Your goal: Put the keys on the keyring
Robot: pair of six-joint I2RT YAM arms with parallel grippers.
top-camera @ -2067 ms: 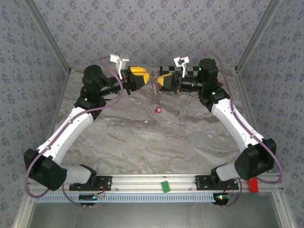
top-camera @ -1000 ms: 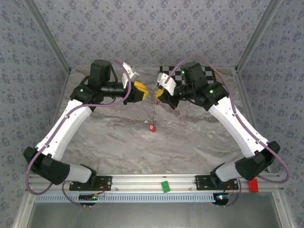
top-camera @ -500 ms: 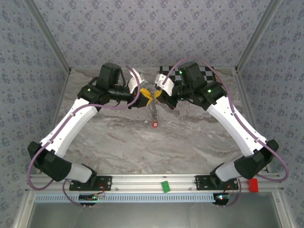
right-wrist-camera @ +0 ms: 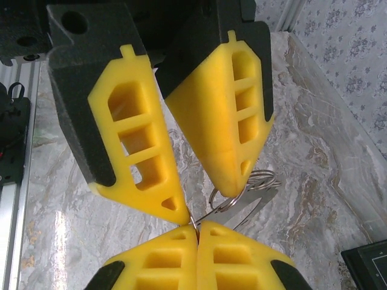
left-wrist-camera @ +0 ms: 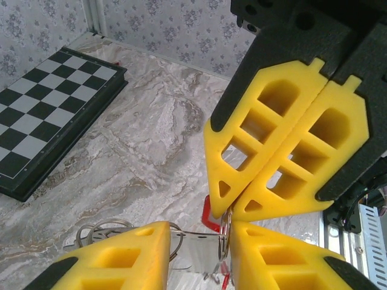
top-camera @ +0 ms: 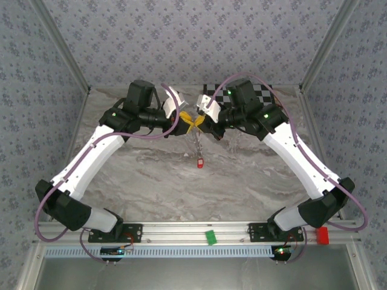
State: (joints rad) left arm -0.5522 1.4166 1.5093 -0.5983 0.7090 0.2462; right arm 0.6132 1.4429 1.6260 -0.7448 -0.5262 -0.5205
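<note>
Top external view: the left gripper (top-camera: 187, 119) and right gripper (top-camera: 200, 122) meet tip to tip above the far middle of the marble table (top-camera: 181, 181). Their yellow fingers overlap, so the state of neither one can be read here. A tag hangs below the meeting point as a red speck. What it hangs from is too thin to make out.

Left wrist view: the left gripper's own fingers are cut off by the bottom edge and stand partly apart. A flat silver piece (left-wrist-camera: 195, 251) lies across the gap, and the keyring (left-wrist-camera: 225, 232) runs along the inner face of one finger. I cannot tell whether the fingers press on either. The right gripper's fingers are pressed together, tips at the ring. Red slivers behind it are mostly hidden. A checkerboard (left-wrist-camera: 42, 109) is cropped at the left.

Right wrist view: the right gripper's fingers are closed flush at the bottom edge, and a thin wire of the keyring runs into their seam, pinched there. The left gripper's fingers stand apart above. The ring's coils sit at one tip, half hiding the silver piece.
</note>
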